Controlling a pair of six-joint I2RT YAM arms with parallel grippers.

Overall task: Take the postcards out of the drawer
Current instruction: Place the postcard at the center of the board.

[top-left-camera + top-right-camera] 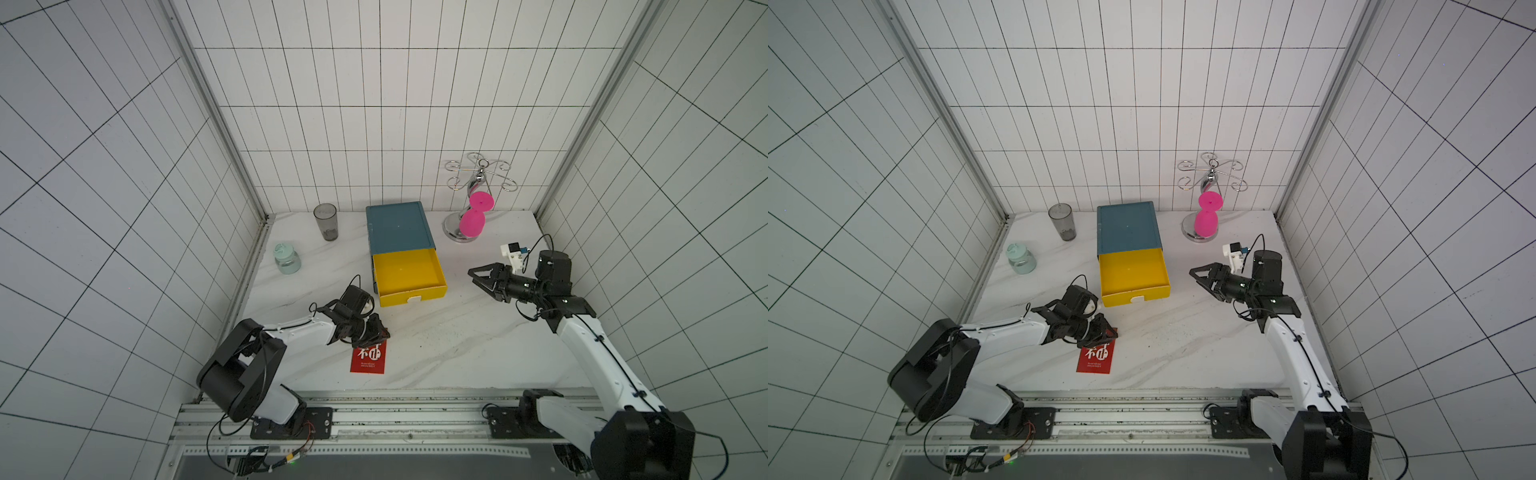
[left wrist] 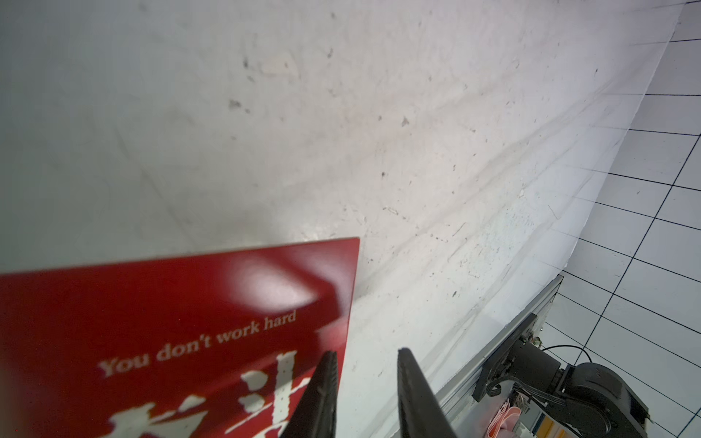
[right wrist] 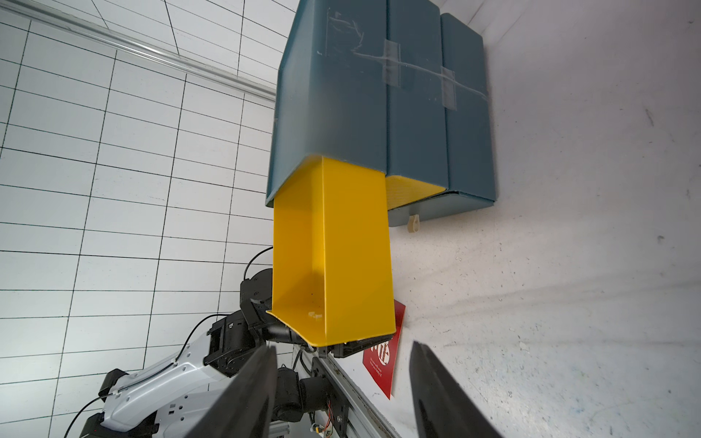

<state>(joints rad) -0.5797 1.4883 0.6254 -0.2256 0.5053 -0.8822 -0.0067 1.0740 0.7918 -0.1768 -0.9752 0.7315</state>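
Postcard (image 1: 368, 359) lies flat on the white marble table (image 1: 457, 353), in front of the open yellow drawer (image 1: 440, 270), long axis running drawer-to-front-edge. I see my left pincer (image 1: 380, 334) narrowly spread over its far end, right pincer (image 1: 473, 276) spread wide. White tiled walls (image 1: 374, 104) all round.

We are seeing bare tabletop (image 1: 465, 357) lying open in front of the yellow drawer (image 1: 405, 270), which is standing pulled out and open from above; the teal cabinet (image 1: 397, 226), cup rack (image 1: 451, 232), grey tumbler (image 1: 325, 221) and mint jar (image 1: 286, 258) are crowding the back and left side
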